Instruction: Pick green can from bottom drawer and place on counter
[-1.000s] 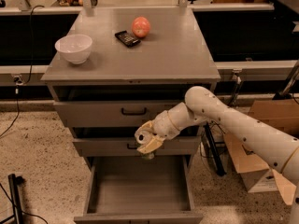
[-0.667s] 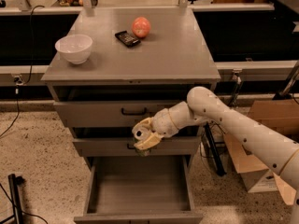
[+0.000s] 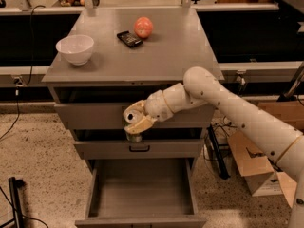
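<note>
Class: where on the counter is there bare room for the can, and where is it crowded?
Bare: the right half of the counter, from the apple to the right edge, and the front strip right of the bowl. Crowded: around the black object and apple. The gripper holds the can below the front edge.

bowl [image 3: 75, 49] on counter [image 3: 166, 61] at left, device [image 3: 129, 38] and fruit [image 3: 143, 27] behind at centre, gripper [image 3: 134, 125] clasping can [image 3: 134, 137] before middle drawer [image 3: 175, 148], above open bottom drawer [image 3: 142, 196]
</note>
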Controlling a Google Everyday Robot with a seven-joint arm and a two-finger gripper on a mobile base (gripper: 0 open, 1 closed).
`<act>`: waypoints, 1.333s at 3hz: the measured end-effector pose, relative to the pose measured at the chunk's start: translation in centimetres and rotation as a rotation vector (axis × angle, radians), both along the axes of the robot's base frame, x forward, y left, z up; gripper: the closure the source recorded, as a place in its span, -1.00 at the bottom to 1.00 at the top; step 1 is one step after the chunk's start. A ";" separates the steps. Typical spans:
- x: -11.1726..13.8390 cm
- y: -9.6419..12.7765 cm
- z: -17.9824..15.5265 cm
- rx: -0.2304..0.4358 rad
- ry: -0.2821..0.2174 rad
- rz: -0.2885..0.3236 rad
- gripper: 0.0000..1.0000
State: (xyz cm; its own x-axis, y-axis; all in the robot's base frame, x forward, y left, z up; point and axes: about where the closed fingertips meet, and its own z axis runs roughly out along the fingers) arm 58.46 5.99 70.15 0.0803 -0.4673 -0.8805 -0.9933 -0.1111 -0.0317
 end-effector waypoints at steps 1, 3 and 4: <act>0.8 1.5 5.0 0.007 -0.018 0.019 1.00; 3.1 -0.9 14.9 0.014 0.036 0.009 1.00; 5.5 -3.4 19.7 0.002 0.049 -0.043 1.00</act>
State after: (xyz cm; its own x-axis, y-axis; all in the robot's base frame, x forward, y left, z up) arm 63.94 2.58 89.83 0.0170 -0.4677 -0.8837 -0.9975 -0.0682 0.0169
